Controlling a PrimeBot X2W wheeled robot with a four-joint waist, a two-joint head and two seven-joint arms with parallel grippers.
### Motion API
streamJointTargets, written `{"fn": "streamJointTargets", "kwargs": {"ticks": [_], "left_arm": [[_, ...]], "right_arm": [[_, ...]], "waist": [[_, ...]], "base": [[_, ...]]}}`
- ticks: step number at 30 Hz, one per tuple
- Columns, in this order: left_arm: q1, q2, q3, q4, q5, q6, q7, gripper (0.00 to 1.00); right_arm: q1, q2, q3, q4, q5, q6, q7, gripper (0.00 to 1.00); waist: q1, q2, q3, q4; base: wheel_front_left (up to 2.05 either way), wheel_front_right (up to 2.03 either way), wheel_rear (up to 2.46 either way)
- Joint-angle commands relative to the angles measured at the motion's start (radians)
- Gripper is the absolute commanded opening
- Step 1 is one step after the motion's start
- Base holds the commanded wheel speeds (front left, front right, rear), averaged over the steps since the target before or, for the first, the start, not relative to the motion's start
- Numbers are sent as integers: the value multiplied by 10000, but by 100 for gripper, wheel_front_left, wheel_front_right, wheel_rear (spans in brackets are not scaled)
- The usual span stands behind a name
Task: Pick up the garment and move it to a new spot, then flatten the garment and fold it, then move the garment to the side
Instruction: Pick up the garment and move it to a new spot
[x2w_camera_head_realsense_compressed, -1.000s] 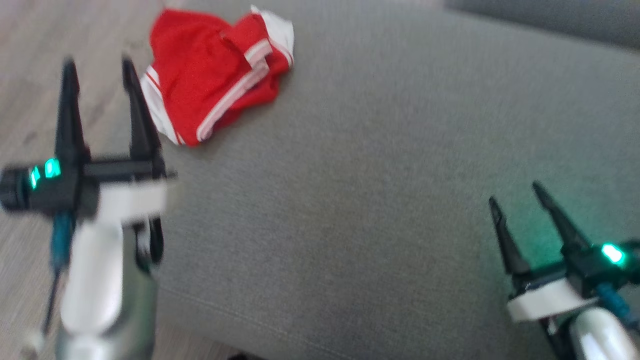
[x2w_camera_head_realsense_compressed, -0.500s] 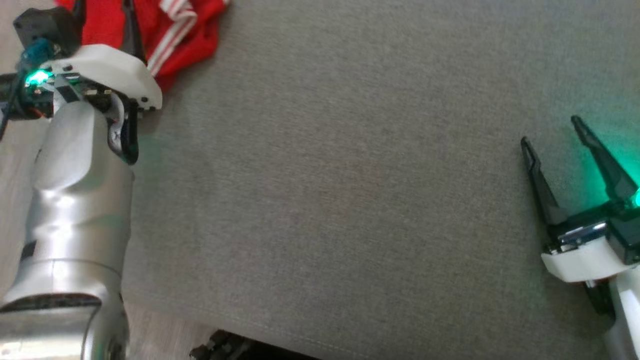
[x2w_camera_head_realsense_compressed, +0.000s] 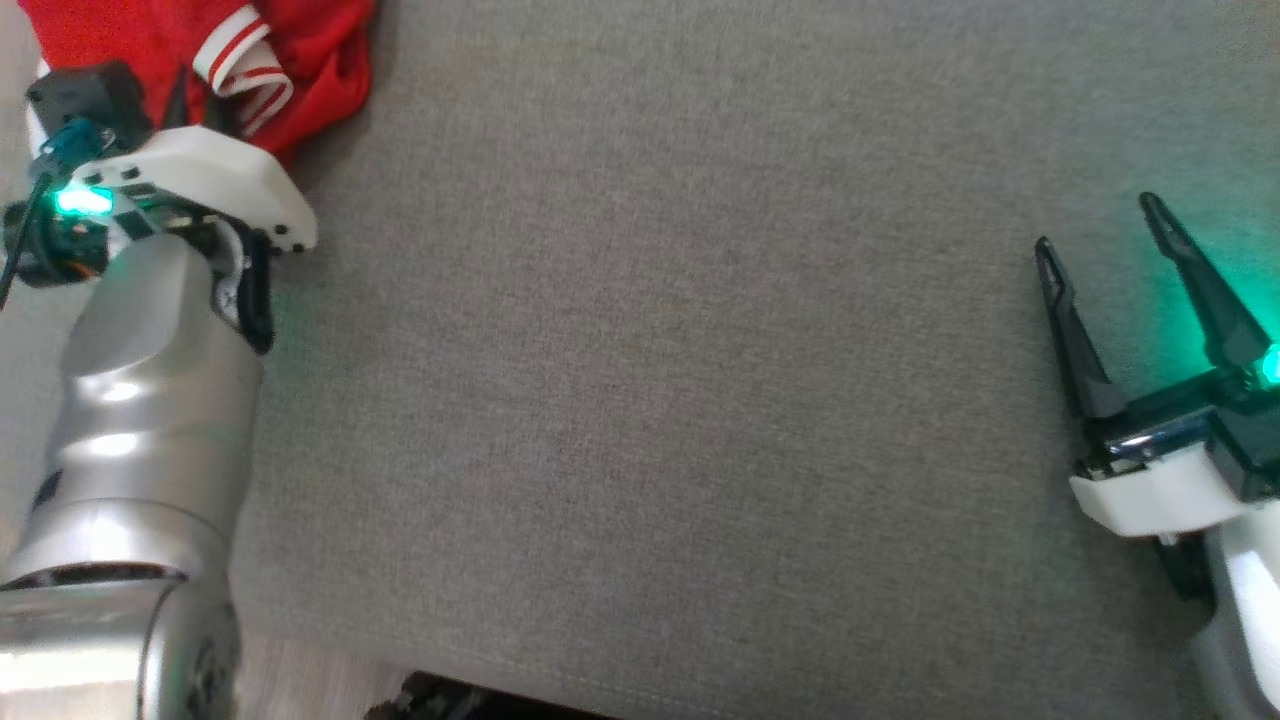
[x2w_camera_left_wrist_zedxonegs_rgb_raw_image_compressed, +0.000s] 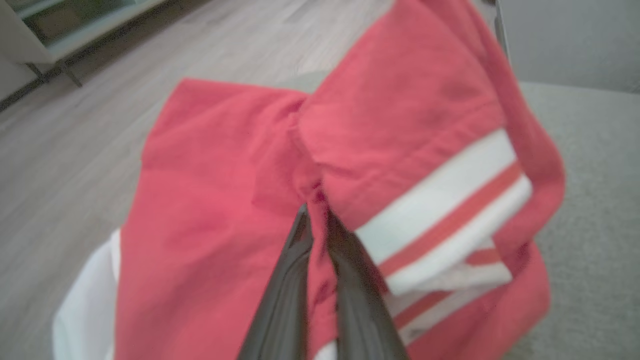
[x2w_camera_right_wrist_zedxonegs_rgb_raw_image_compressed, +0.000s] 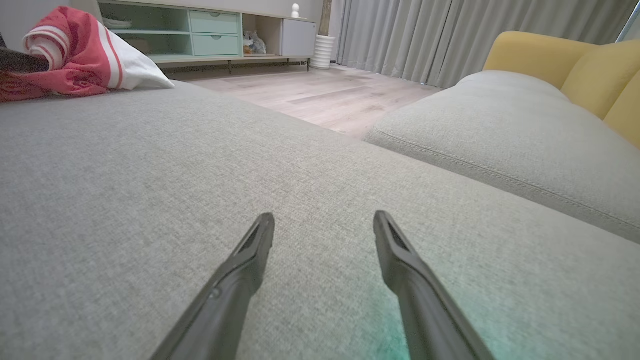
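Where the garment (x2w_camera_head_realsense_compressed: 310, 60) lies bunched at the far left corner of the cushion (x2w_camera_head_realsense_compressed: 650, 400), my left gripper (x2w_camera_left_wrist_zedxonegs_rgb_raw_image_compressed: 315, 210) has its fingers pinched together on a red fold just beside the white stripes (x2w_camera_left_wrist_zedxonegs_rgb_raw_image_compressed: 440, 200). Well apart from it, across the grey cushion to the right, my right gripper (x2w_camera_head_realsense_compressed: 1095, 220) lies low over the fabric with its two fingers spread apart and nothing between them.

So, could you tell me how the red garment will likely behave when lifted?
Probably floppy: the garment lies crumpled in soft folds. Pinched at one fold by the left gripper, it should drape unevenly.
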Motion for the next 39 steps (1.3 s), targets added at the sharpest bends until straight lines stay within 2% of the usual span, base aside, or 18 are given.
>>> {"fn": "streamJointTargets", "kwargs": {"ticks": [1,5,11,17,21,26,30,34,37,38,39], "left_arm": [[-327,796,34,-249,164,-14,-381,0],[-583,1021,-222,-435,380,-115,-718,0],[-851,1251,-806,-1214,750,-378,-941,0],[-688,903,-1408,-2482,521,-645,-830,0],[-250,538,-2047,-3725,-65,-681,-420,0],[666,553,-2785,-5407,-656,-685,216,0],[1862,496,-3325,-6435,-848,-686,582,0],[3031,214,-3990,-6630,-911,-687,205,0],[3784,116,-4313,-6284,-973,-685,-423,0],[3978,92,-4365,-6136,-909,-636,-631,2],[4185,48,-4401,-5970,-852,-552,-784,14]], "right_arm": [[156,74,232,470,-67,-7,110,100],[127,430,352,634,43,-7,110,100],[383,1336,554,954,299,-7,110,100],[892,1980,636,1120,464,-7,110,100],[1266,2214,589,1098,518,-7,110,100],[1510,2380,659,1003,529,-7,110,100],[1391,2527,791,897,576,-7,110,100],[1200,2636,854,821,636,-7,110,100],[1037,2686,974,823,682,-7,110,100],[989,2697,988,829,698,-7,110,100],[955,2706,982,832,711,-7,110,100]], "waist": [[-1,0,-545,-187],[-1,0,-1312,-490],[-1,0,-3073,-1468],[-1,0,-4592,-2765],[-1,0,-5198,-3703],[-1,0,-5291,-4823],[-1,0,-4786,-5732],[-1,0,-4173,-6144],[-1,0,-3751,-6303],[-1,0,-3649,-6327],[-1,0,-3581,-6330]], "base": [[0,0,0],[0,0,0],[0,0,0],[0,0,0],[0,0,0],[0,0,0],[0,0,0],[0,0,0],[0,0,0],[0,0,0],[0,0,0]]}}
